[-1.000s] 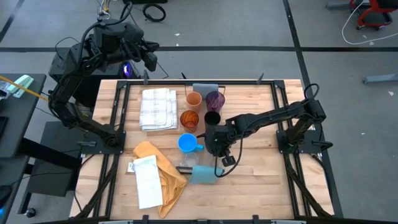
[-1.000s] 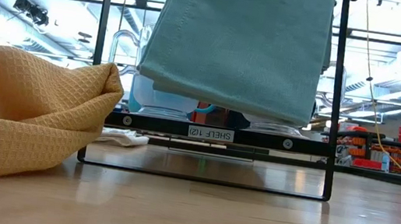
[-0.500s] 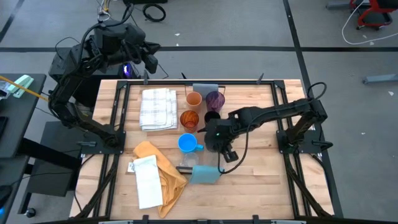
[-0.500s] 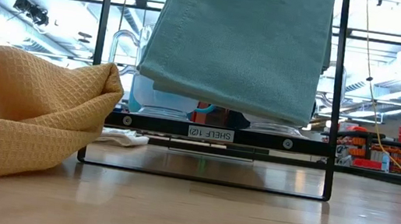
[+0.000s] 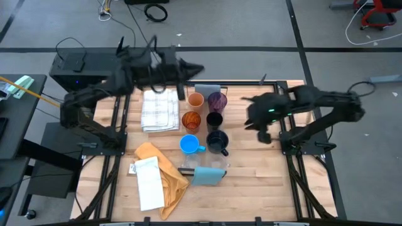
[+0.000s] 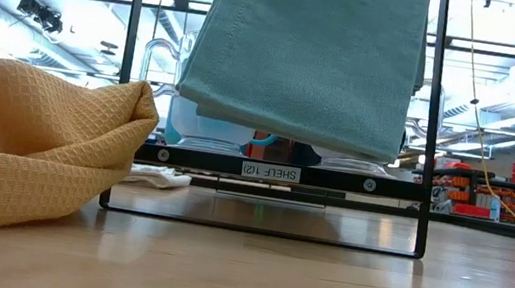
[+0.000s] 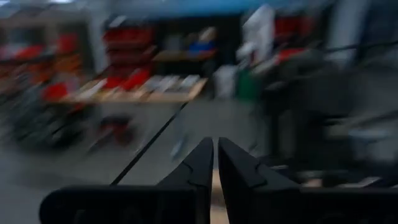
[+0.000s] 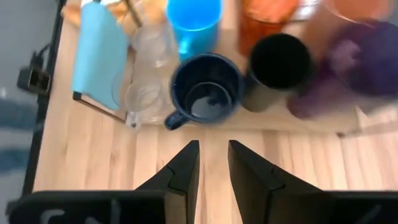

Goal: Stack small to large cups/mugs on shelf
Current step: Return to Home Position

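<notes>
The cups stand in two rows on the shelf, between a grey cloth and a teal cloth. They are the orange cup, purple cup, amber cup, black cup, bright blue mug, navy mug and two clear glasses. My right gripper hangs open and empty to the right of the cups. Its wrist view looks down on the navy mug and black cup. My left gripper is shut and empty above the table's far edge.
A white checked towel lies left of the cups. A yellow cloth and a white sheet lie at the near left. In the low view a teal cloth hangs over the black shelf frame, and the yellow cloth shows on the left.
My right gripper has left the navy mug, which stands upright on the shelf, and has drawn back fast toward the table's right edge. My left arm has swung from beyond the far left corner toward the right along the far edge, to just behind the cups.
</notes>
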`<control>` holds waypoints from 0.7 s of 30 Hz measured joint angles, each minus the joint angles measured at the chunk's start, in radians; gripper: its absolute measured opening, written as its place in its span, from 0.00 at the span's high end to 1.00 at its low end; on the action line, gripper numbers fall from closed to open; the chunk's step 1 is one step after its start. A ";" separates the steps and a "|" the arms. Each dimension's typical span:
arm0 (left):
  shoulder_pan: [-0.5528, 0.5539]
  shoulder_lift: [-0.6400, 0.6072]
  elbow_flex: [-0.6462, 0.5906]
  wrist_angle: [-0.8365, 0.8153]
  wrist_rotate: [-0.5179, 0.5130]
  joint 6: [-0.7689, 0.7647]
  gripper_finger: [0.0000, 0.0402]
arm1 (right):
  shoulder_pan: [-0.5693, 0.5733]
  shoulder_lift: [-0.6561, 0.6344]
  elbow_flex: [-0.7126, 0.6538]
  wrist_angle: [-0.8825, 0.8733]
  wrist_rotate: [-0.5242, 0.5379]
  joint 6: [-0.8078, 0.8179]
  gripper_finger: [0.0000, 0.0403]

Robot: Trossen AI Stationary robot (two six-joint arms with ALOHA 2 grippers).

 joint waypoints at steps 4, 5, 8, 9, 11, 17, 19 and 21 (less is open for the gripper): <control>-0.066 -0.001 -0.213 0.380 0.092 -0.033 0.91 | 0.000 -0.187 -0.107 0.004 0.046 0.124 0.78; -0.081 -0.001 -0.265 0.441 0.094 -0.035 0.91 | 0.000 -0.235 -0.141 0.007 0.055 0.156 0.78; -0.118 -0.001 -0.394 0.547 0.092 -0.044 0.92 | 0.016 -0.388 -0.260 0.068 0.075 0.224 0.78; -0.126 -0.001 -0.428 0.578 0.090 -0.050 0.93 | 0.023 -0.440 -0.301 0.101 0.086 0.245 0.78; -0.144 -0.007 -0.480 0.629 0.085 -0.070 0.94 | 0.038 -0.537 -0.381 0.166 0.101 0.282 0.78; -0.172 -0.062 -0.575 0.675 0.036 -0.090 0.96 | 0.058 -0.744 -0.523 0.287 0.169 0.321 0.78; -0.170 -0.079 -0.612 0.710 0.007 -0.096 0.96 | 0.058 -0.800 -0.563 0.318 0.190 0.316 0.78; -0.159 -0.103 -0.663 0.746 -0.027 -0.118 0.95 | 0.058 -0.857 -0.618 0.353 0.198 0.320 0.78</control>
